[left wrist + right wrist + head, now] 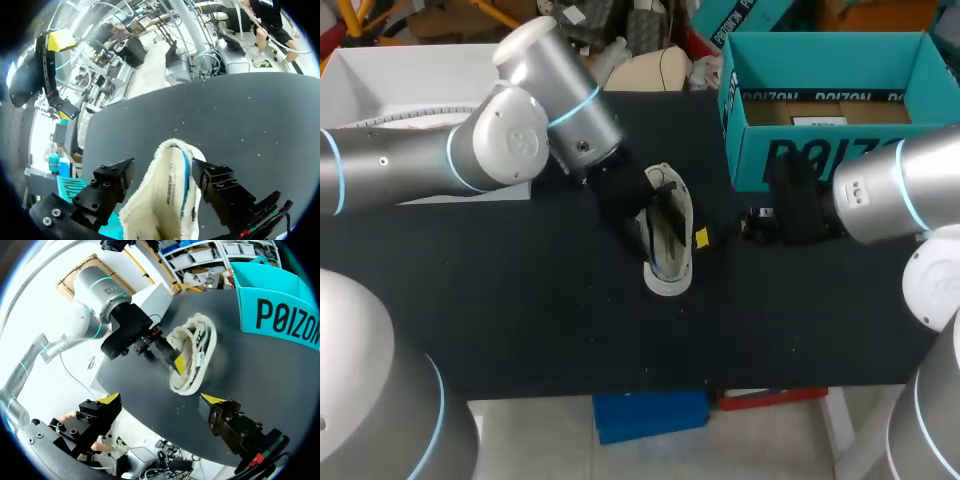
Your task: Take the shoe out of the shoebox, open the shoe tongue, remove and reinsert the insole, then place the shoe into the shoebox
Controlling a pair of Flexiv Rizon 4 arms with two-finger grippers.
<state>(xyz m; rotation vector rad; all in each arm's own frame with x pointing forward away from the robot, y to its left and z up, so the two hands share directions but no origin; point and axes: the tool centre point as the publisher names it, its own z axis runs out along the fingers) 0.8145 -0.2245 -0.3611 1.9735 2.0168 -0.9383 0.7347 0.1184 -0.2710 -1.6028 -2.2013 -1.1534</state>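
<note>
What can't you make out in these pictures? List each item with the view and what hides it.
Insole: head view, the left gripper covers the opening of the shoe; right wrist view, too small.
Any left gripper contact with the shoe: left wrist view, the shoe hides the contact.
Shoebox floor: head view, its near wall hides part; right wrist view, cut off by the edge.

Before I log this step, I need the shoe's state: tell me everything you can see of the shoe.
The shoe is a low, cream-white sneaker, fabric by its look, with a blue line inside its opening. It is out of the teal box, on the black table to the box's left. The left tool is open around it; the right tool is clear of it.
</note>
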